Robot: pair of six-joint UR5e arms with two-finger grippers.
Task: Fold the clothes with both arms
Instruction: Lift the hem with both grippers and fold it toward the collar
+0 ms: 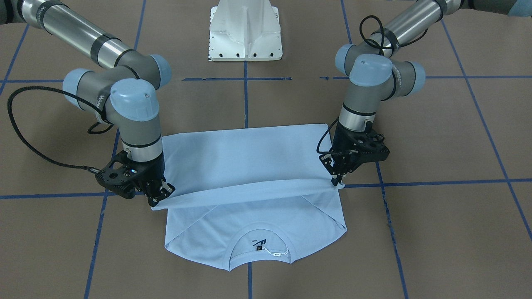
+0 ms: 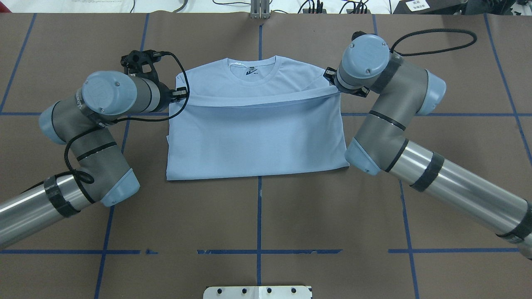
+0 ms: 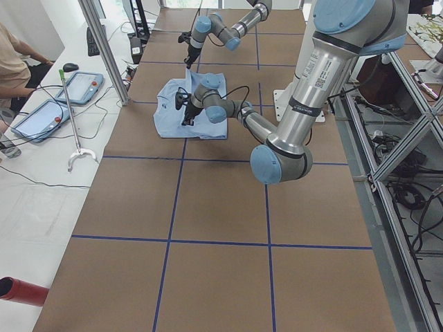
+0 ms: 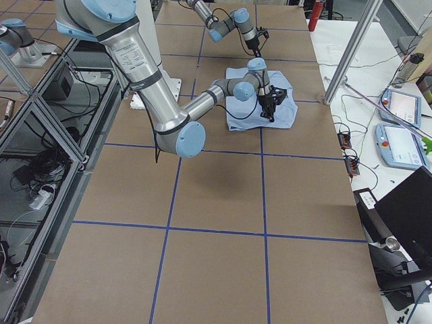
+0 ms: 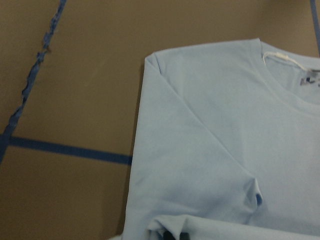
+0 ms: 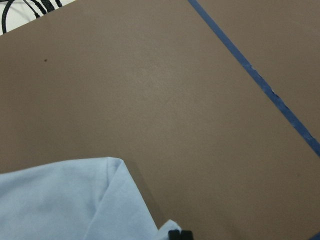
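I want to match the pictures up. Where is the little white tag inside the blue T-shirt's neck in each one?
Front-facing: small white neck tag, bottom centre, inside the collar.
Overhead: top centre.
Exterior left: too small to tell.
Exterior right: too small to tell.
Left wrist: upper right.
Right wrist: not in it.
Shared landmark: the light blue T-shirt, in all six.

Smooth matt cloth T-shirt
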